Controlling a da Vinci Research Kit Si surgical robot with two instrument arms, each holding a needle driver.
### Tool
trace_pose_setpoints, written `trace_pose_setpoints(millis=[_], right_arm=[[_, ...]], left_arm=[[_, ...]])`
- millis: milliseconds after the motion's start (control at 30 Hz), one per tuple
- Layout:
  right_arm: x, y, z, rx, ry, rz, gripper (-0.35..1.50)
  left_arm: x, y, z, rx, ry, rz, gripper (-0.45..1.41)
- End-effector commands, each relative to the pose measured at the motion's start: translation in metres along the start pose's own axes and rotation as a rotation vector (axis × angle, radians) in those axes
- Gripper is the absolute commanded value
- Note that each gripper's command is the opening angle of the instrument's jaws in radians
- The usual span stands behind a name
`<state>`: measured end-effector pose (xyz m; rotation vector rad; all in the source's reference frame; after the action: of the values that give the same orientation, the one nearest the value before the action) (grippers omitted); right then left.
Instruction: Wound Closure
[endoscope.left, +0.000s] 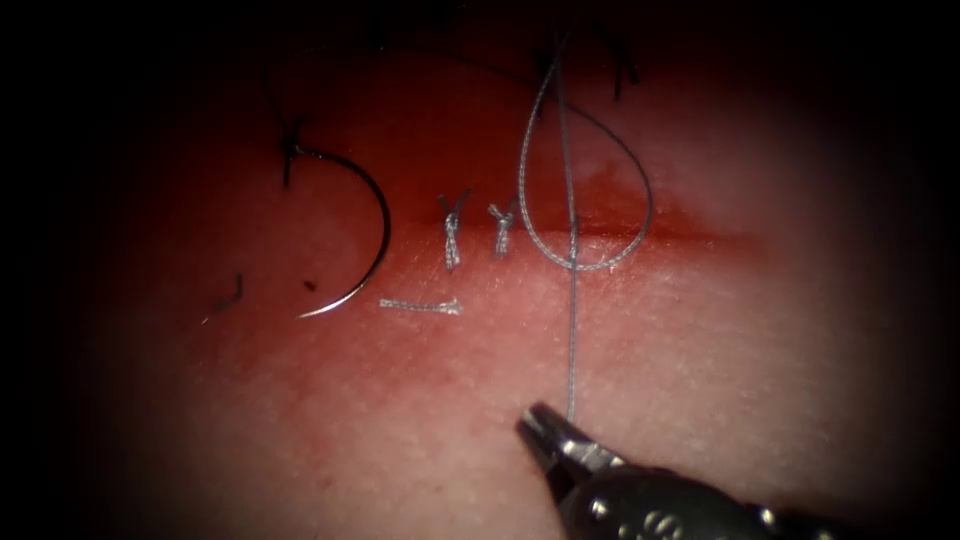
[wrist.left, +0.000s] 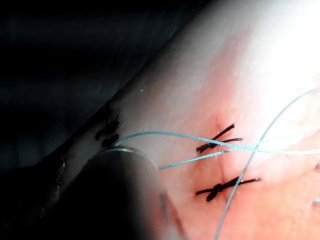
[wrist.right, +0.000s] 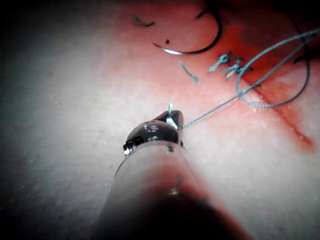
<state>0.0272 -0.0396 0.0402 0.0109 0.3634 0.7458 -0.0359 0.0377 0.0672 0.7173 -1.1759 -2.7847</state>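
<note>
The needle (endoscope.left: 362, 215) lies free on the tissue (endoscope.left: 700, 350), left of the two tied stitches (endoscope.left: 452, 232) that cross the cut (endoscope.left: 680, 236); neither tool holds it, and whether its point enters the tissue cannot be told. A short cut end of thread (endoscope.left: 420, 305) lies near the needle's tip. The thread (endoscope.left: 571, 330) forms one loop over the cut and runs near to the right tool (endoscope.left: 545, 425), whose jaws are pressed together, pinching the thread. No writing is readable.
</note>
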Motion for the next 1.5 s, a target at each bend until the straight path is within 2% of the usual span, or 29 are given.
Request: trace_pose_setpoints(millis=[33, 300, 433, 533, 567, 600, 633, 667, 767, 800, 833, 967, 1100, 1133, 1200, 1333, 1400, 1500], right_arm=[[0.0004, -0.0007, 0.0004, 0.003, 0.003, -0.002, -0.35], [0.0006, 0.0002, 0.0011, 0.014, 0.009, 0.008, -0.35], [0.0013, 0.0022, 0.0018, 0.087, 0.156, -0.007, -0.35], [0.0017, 0.0043, 0.0022, 0.086, 0.219, -0.014, 0.54], [0.0018, 0.0051, 0.0023, 0.075, 0.243, -0.014, 0.93], [0.0018, 0.0051, 0.0023, 0.075, 0.243, -0.014, 0.93], [0.002, 0.0061, 0.0025, 0.039, 0.268, -0.005, 1.3], [0.0021, 0.0065, 0.0025, 0.03, 0.283, -0.018, 1.33], [0.0024, 0.0076, 0.0019, 0.027, 0.311, -0.012, 1.38], [0.0025, 0.0079, 0.0014, 0.026, 0.329, -0.009, 1.38], [0.0025, 0.0082, 0.0011, 0.03, 0.337, -0.008, 1.38], [0.0027, 0.0099, -0.0002, 0.084, 0.365, -0.012, 1.4], [0.003, 0.0119, -0.0012, 0.177, 0.387, -0.031, 1.36], [0.0036, 0.0131, -0.0016, 0.269, 0.419, -0.098, 1.3], [0.0043, 0.0142, -0.002, 0.33, 0.446, -0.181, 1.3], [0.0053, 0.0167, -0.0031, 0.441, 0.485, -0.275, 1.28], [0.0058, 0.0189, -0.0041, 0.484, 0.495, -0.307, 1.16], [0.0063, 0.0212, -0.0047, 0.54, 0.501, -0.309, 1.06]], left_arm=[[0.0003, -0.0004, 0.0009, 0.004, 0.0, 0.001, -0.45], [0.0007, -0.0001, 0.0005, 0.002, 0.001, 0.005, -0.45], [0.0018, 0.0004, -0.001, -0.018, 0.028, 0.01, -0.45], [0.0028, 0.0006, -0.0028, -0.043, 0.089, -0.011, -0.45], [0.0032, 0.0005, -0.0037, -0.057, 0.118, -0.011, -0.45], [0.0032, 0.0005, -0.0037, -0.057, 0.118, -0.011, -0.45], [0.0039, 0.0005, -0.005, -0.078, 0.168, -0.012, -0.45], [0.0042, 0.0005, -0.0058, -0.092, 0.196, -0.011, -0.45], [0.0056, 0.0007, -0.0094, -0.153, 0.333, -0.001, -0.45], [0.0062, 0.0009, -0.0115, -0.197, 0.418, 0.01, -0.45], [0.0065, 0.001, -0.0128, -0.229, 0.464, 0.021, -0.45], [0.0072, 0.0015, -0.0181, -0.327, 0.653, 0.05, -0.45], [0.008, 0.0018, -0.0219, -0.375, 0.74, -0.022, -0.45], [0.0085, 0.0021, -0.0237, -0.391, 0.776, -0.054, -0.45], [0.0089, 0.0024, -0.0252, -0.402, 0.806, -0.072, -0.45], [0.0091, 0.0027, -0.0273, -0.421, 0.883, -0.071, -0.45], [0.0086, 0.0028, -0.0287, -0.465, 0.951, -0.046, -0.45], [0.0078, 0.003, -0.0297, -0.494, 1.0, -0.022, -0.45]])
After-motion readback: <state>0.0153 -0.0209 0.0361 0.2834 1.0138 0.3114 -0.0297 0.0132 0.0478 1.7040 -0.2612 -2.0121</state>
